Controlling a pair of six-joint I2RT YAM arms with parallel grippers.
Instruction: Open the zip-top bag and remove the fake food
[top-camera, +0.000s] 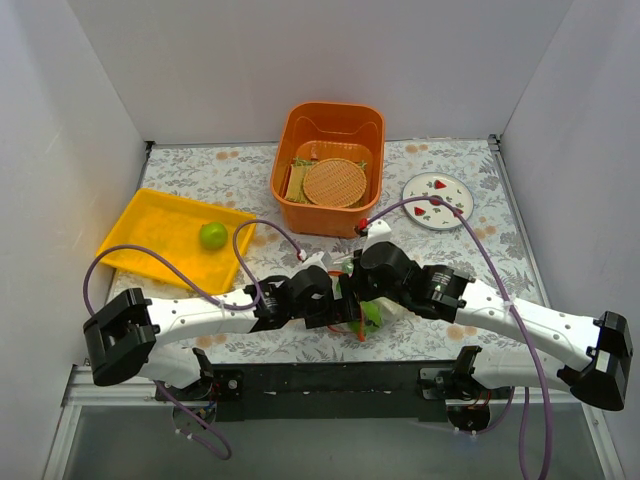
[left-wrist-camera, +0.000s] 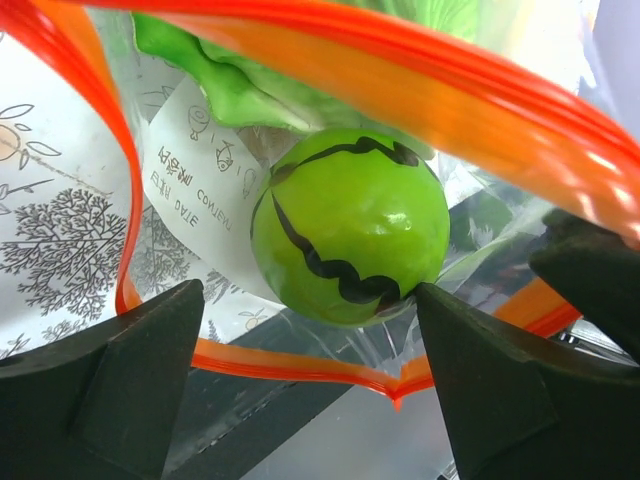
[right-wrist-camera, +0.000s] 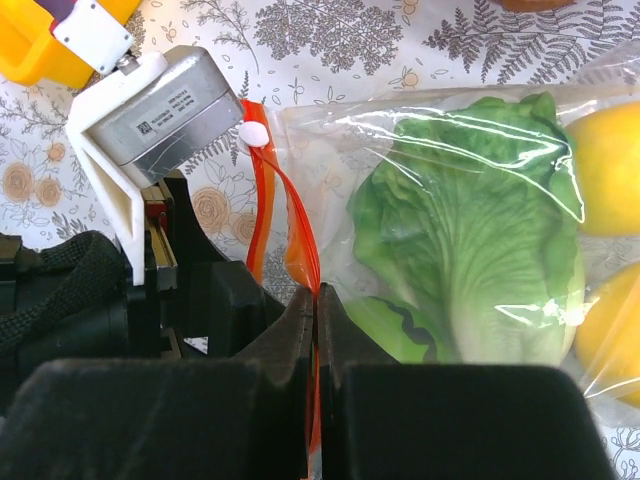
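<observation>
The zip-top bag lies between both grippers at the table's near middle. Its orange-red zip strip is spread open. My right gripper is shut on one lip of the strip. My left gripper is open, its fingertips at the bag's mouth on either side of a green toy watermelon with black wavy stripes. A gap shows on the watermelon's left side. Inside the bag lie a leafy cabbage piece and two yellow lemons. Another green toy sits in the yellow tray.
An orange basket with tan woven discs stands at the back middle. A white plate with red marks lies at the back right. The yellow tray is at the left. White walls enclose the table.
</observation>
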